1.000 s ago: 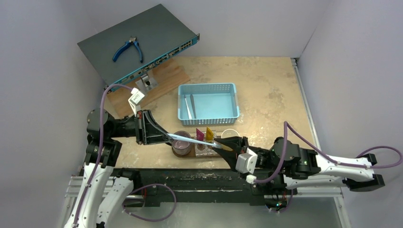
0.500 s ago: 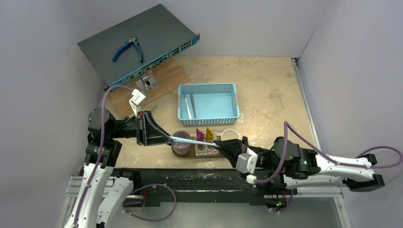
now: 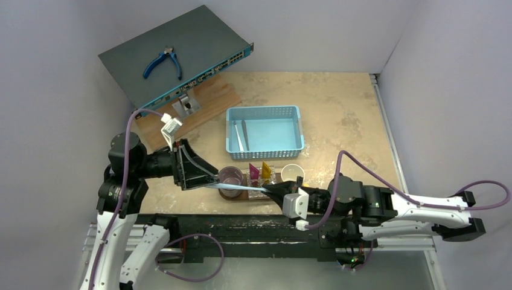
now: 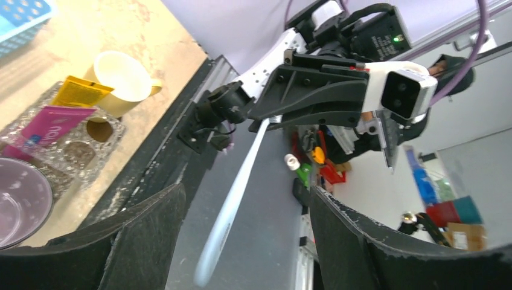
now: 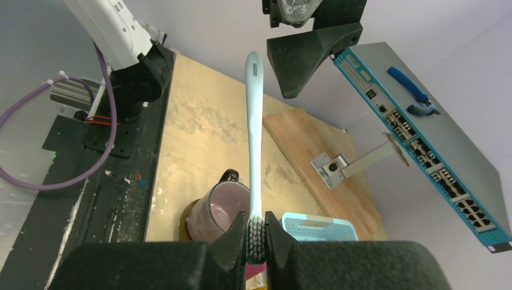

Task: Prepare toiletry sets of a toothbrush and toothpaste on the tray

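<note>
A pale-blue toothbrush [image 3: 240, 188] hangs level above the table's near edge, in front of the dark-brown tray [image 3: 228, 195]. My right gripper [image 3: 270, 189] is shut on its bristle head [image 5: 255, 232]; the handle [image 5: 254, 139] points away toward the left arm. My left gripper [image 3: 212, 179] is open. The handle end [image 4: 211, 254] lies between its spread fingers [image 4: 151, 229] without touching them. Pink toothpaste [image 3: 254, 171] and yellow toothpaste [image 3: 265, 170] stand upright in a clear holder [image 4: 84, 157] on the tray, next to a purple mug [image 3: 230, 177].
A cream cup [image 3: 292, 173] stands right of the tray. Behind it is a blue mesh basket [image 3: 264, 132] with two more brushes [image 3: 241, 136]. At the back left a grey network switch [image 3: 175, 51] carrying blue pliers [image 3: 162, 62] leans over a wooden board [image 3: 202, 103].
The right gripper closed on the brush's bristle head and shifted left toward the near edge. The left gripper opened and let go of the handle. The brush now sits lower.
</note>
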Motion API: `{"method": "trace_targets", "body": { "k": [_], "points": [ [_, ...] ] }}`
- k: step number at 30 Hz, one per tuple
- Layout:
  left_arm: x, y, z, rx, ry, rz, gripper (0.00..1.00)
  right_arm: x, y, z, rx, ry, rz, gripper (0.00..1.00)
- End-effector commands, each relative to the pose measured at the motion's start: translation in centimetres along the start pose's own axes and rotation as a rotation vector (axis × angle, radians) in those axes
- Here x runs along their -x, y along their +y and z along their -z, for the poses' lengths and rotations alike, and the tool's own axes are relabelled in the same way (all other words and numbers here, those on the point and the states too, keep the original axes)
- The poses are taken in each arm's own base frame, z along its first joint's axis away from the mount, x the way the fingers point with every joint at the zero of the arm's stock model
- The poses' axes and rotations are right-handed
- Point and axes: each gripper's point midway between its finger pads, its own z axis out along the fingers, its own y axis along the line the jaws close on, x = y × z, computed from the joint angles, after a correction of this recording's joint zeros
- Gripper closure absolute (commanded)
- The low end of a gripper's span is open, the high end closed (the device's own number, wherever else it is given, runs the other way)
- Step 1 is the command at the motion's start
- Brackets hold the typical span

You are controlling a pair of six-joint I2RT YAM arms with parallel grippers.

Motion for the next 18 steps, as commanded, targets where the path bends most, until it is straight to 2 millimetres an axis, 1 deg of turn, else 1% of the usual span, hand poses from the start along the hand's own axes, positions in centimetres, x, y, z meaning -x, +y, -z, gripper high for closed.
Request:
{"method": "trace_targets", "body": {
  "k": [1,7,18],
  "points": [
    [-0.1,1.0,0.3,0.085,-0.014,-0.055,0.25,2.4,-1.3,0.1,-0.035,-0.059,-0.074,1.0],
    [-0.5,1.8,0.5,0.13,-0.025,-0.066,0.24,2.7,-1.8,-0.6,-0.055,-0.059,-0.089,1.0],
    [-0.9,3.0,0.8,0.199,-0.04,-0.081,0.24,3.6,-3.1,-0.9,-0.106,-0.066,-0.116,1.0]
  ]
}}
